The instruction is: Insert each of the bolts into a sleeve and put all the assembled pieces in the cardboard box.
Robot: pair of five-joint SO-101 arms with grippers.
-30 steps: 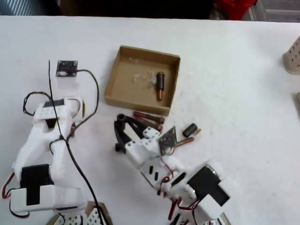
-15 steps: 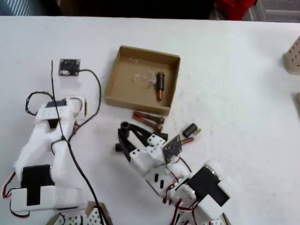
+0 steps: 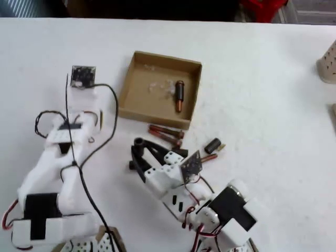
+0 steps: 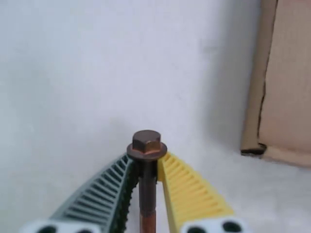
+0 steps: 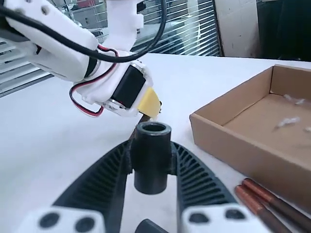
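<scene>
My left gripper (image 4: 146,159) is shut on a copper bolt (image 4: 146,144), which stands upright between the grey and yellow fingers. In the high view this gripper (image 3: 97,119) sits just left of the cardboard box (image 3: 132,86). My right gripper (image 5: 151,145) is shut on a black sleeve (image 5: 151,162), its bore facing up. From above, that sleeve (image 3: 139,142) sits in front of the box. An assembled piece (image 3: 179,96) lies in the box. Two loose bolts (image 3: 165,134) lie in front of the box. Another sleeve (image 3: 212,145) and a bolt (image 3: 208,157) lie to the right of them.
The box wall (image 4: 284,97) stands close beside the left gripper. The left arm's cable (image 3: 111,102) loops next to the box corner. A beige perforated object (image 3: 328,63) stands at the right edge. The right wrist view shows the left gripper (image 5: 146,104) beyond the sleeve.
The left arm has shifted right and slightly back with its bolt, nearer the box. The right gripper drew back a little with the sleeve, then stayed still.
</scene>
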